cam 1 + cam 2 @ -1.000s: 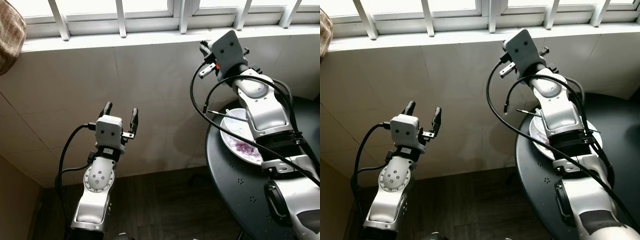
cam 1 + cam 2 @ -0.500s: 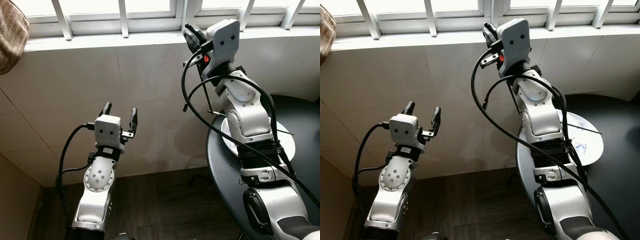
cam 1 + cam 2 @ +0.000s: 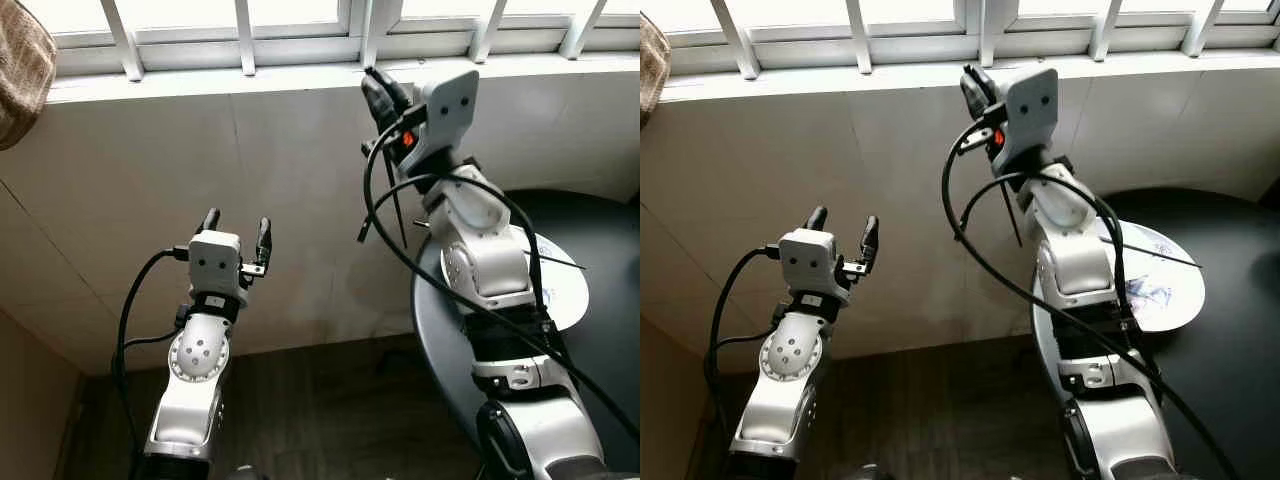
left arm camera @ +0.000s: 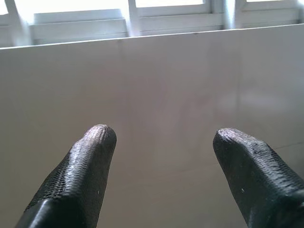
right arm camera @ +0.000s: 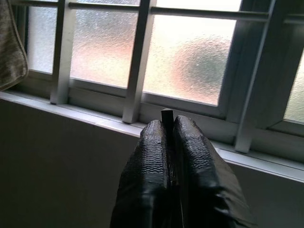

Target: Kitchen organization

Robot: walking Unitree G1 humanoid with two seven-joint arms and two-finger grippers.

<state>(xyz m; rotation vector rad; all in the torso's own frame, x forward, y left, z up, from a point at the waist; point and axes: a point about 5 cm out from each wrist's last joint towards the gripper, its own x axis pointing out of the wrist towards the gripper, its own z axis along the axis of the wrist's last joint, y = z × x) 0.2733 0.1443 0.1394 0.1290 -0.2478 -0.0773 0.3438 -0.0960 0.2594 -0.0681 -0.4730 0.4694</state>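
My right gripper (image 3: 378, 88) is raised high in front of the window sill, shut on a thin dark stick (image 3: 397, 212) like a chopstick. The stick's tip (image 5: 167, 114) pokes out between the closed fingers, and its length hangs down below the wrist. Behind that arm a white plate (image 3: 568, 296) with a purple pattern sits on the round black table (image 3: 600, 215), and a second thin stick (image 3: 1152, 253) lies across the plate. My left gripper (image 3: 237, 222) is held up lower on the left, facing the tiled wall, open with nothing between its fingers (image 4: 90, 156).
A white tiled wall (image 3: 300, 170) runs below a barred window (image 3: 300, 20) straight ahead. A brownish cloth (image 3: 20, 60) hangs at the upper left. Dark floor (image 3: 330, 410) lies between the arms, beside the table's left edge.
My right wrist has turned and swung left along the sill, with the stick now hanging below it. The arm has moved off the plate, which shows more fully. The left arm is still.
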